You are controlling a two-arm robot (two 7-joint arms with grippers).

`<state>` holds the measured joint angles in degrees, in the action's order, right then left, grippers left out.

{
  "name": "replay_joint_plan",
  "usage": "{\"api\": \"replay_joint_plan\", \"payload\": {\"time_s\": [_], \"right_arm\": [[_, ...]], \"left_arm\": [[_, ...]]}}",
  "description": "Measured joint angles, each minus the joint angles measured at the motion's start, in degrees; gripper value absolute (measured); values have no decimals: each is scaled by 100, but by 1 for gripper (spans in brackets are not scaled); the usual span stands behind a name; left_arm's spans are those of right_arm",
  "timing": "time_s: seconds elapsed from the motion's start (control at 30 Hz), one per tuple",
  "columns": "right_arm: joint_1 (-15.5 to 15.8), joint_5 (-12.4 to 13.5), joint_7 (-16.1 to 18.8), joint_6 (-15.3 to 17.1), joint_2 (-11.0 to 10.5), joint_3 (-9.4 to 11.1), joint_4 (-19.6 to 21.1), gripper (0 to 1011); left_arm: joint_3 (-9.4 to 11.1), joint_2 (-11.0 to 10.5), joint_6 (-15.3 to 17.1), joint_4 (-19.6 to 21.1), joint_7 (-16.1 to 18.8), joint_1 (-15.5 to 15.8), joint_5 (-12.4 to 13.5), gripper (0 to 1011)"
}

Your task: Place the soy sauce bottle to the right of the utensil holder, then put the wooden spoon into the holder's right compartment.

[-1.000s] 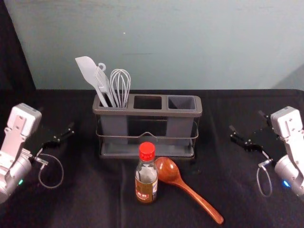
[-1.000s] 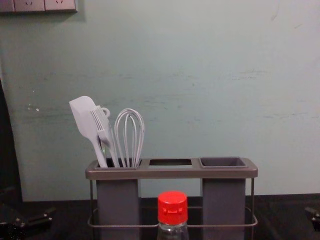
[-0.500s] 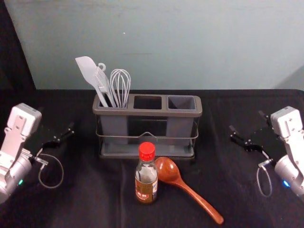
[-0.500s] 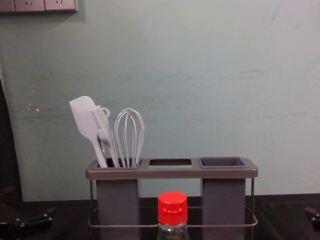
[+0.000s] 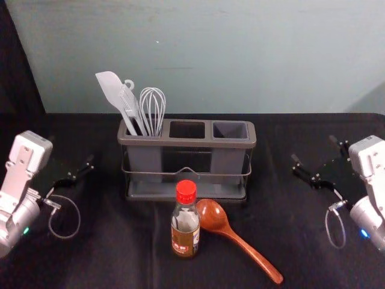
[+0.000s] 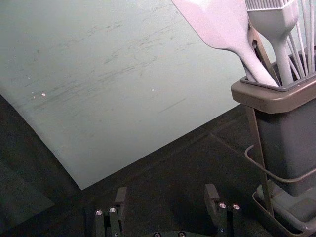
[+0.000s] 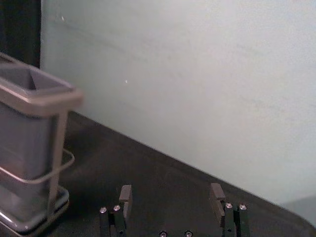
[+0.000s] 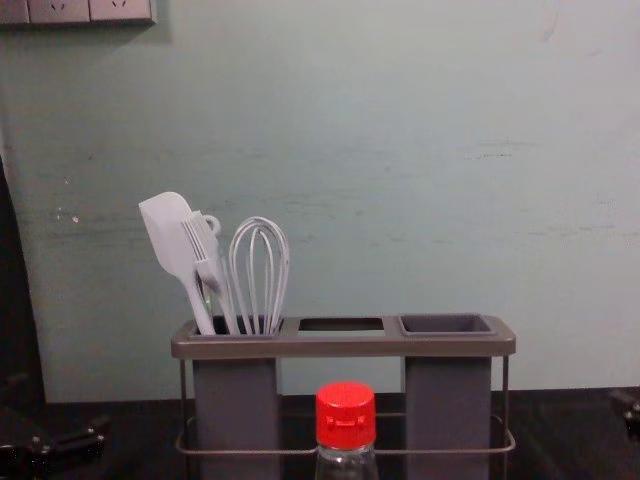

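Two grippers in the head view, both free of any load: the left gripper [image 5: 72,151] at the left edge, mid-height, fingers spread; the right gripper [image 5: 314,149] opposite at the right edge, fingers likewise spread, as the two wrist views confirm. One soy sauce bottle [image 5: 184,227], upright at lower centre on the black cloth [image 5: 120,253], with one red cap [image 5: 186,191]. One wooden spoon [image 5: 255,257], bowl just beside the bottle, handle slanting to lower right. One utensil holder [image 5: 186,143] behind them at centre, three compartments in a row. Its left compartment [image 5: 144,161] carries three pale tools: one spatula [image 5: 110,87], one brush [image 5: 131,107], one whisk [image 5: 152,105]; perhaps a fourth piece, brownish, behind the spatula in the left wrist view, though mostly hidden. Middle compartment [image 5: 187,130] and right compartment [image 5: 228,164] open at the top. Chest view, upper left: three socket panels [image 8: 60,10] (one cut by the frame).
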<state>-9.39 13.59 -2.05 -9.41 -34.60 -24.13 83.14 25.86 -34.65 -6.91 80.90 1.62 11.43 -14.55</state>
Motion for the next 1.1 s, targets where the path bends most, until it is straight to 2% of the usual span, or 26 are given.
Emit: {"api": "replay_joint_plan", "payload": {"time_s": [0.13,0.23,0.4,0.7,0.83,1.1], "right_arm": [[165,-59,-43,-74,-66,110,296,1003],[396,-115,-81,-157,-168,237,662,1003],[726,-133,-92,-301,-310,399,1050,1002],[1474,115,123,-736,-556,719,1451,1003],[1729,320,359,-915,-665,826,1519,1003],[1923,764,1283,-1412,-866,819,1582,1003]], "left_arm": [[0,0,0,0,0,0,0,1012],[0,0,0,0,0,0,0,1011],[0,0,0,0,0,0,0,1011],[0,0,0,0,0,0,0,1012],[0,0,0,0,0,0,0,1011],[0,0,0,0,0,0,0,1012]]}}
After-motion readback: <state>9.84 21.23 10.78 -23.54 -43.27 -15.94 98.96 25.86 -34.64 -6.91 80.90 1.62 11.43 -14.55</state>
